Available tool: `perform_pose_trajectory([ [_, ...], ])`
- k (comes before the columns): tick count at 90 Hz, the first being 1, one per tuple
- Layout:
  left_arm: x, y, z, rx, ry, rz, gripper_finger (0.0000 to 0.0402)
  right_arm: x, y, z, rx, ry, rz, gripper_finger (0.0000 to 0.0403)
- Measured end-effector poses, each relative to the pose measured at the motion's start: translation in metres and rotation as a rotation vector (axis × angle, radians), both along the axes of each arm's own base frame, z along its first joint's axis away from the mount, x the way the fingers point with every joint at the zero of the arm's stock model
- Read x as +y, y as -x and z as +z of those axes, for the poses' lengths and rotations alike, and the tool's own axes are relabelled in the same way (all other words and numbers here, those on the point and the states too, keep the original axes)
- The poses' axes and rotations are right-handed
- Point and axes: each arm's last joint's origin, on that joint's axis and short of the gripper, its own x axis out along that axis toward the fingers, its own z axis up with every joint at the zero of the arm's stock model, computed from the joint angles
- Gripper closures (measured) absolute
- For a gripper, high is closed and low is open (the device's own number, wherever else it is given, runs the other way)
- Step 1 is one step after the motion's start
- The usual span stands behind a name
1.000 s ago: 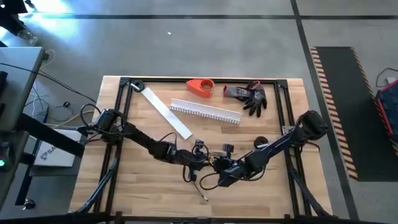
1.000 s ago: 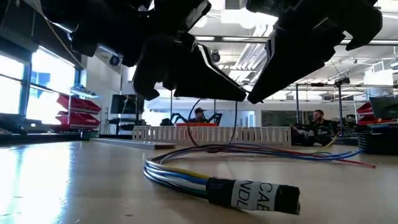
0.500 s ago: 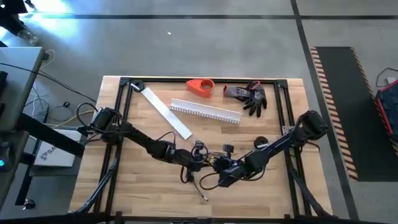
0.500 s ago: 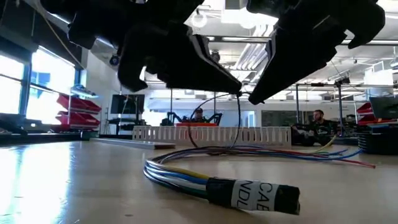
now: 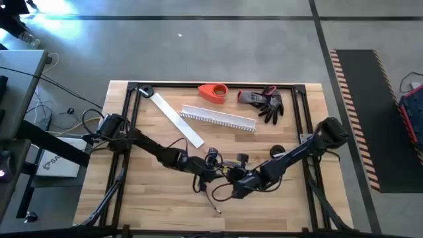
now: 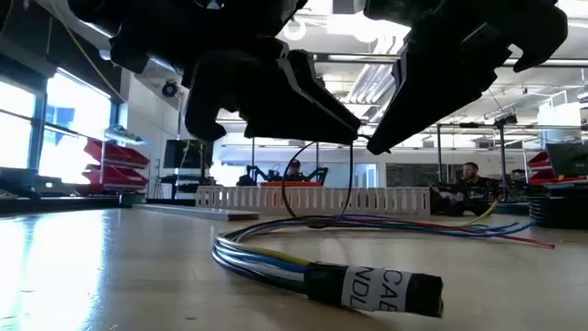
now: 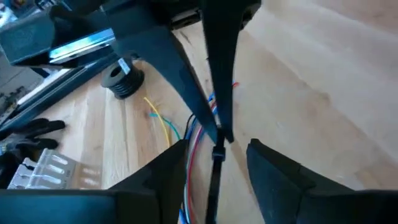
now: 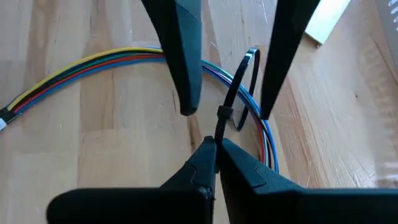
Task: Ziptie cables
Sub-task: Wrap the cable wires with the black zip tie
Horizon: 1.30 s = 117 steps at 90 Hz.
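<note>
Cables (image 8: 87, 62) sweep in a loose curve across the middle of the desk (image 5: 152, 198), bundled colours with a black sleeved end nearest the low camera, and both arms are crowded right over them. Left gripper (image 8: 227, 112) hangs fingers spread, one either side of the zip tie (image 8: 239, 81), which already loops round the bundle with its head just beside the wires. Right gripper (image 7: 214, 134) comes in from the opposite side, fingers pinched together on the tie's tail, and that tail runs straight back along the right fingers, roughly in line with the cables. That is the line that matters: the loop sits between the two grippers, the tail pointing away from the left one, so cinching looks like a pull along that axis while the left fingers steady the head. Both are equally near; the right has the hold. White slotted channel (image 5: 218, 118) lies well apart, untouched.
</note>
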Motion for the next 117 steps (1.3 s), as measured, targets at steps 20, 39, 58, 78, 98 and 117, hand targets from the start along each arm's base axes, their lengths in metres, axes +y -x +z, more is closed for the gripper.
perform_pose_trajectory([
  [20,0.002,-0.004,-0.005,-0.026,0.007,-0.004,0.0309,0.000,0.000,0.000,0.000,0.000,0.000,0.0403],
  [39,0.002,-0.004,-0.005,-0.022,0.012,-0.010,0.0349,0.000,0.000,0.000,0.000,0.000,0.000,0.0403],
  [58,0.000,-0.004,-0.006,-0.019,0.024,-0.024,0.0392,0.000,0.000,0.000,0.000,-0.005,-0.005,0.0403],
  [78,-0.005,-0.001,0.002,-0.034,0.034,-0.011,0.0398,0.003,0.007,-0.003,0.053,-0.074,-0.056,0.0403],
  [98,-0.001,0.000,0.008,-0.025,0.044,-0.006,0.0400,0.020,0.025,-0.009,0.106,-0.129,-0.124,0.0403],
  [117,0.002,0.001,0.005,0.011,0.084,-0.017,0.0401,0.052,0.048,-0.015,0.081,-0.191,-0.179,0.0403],
])
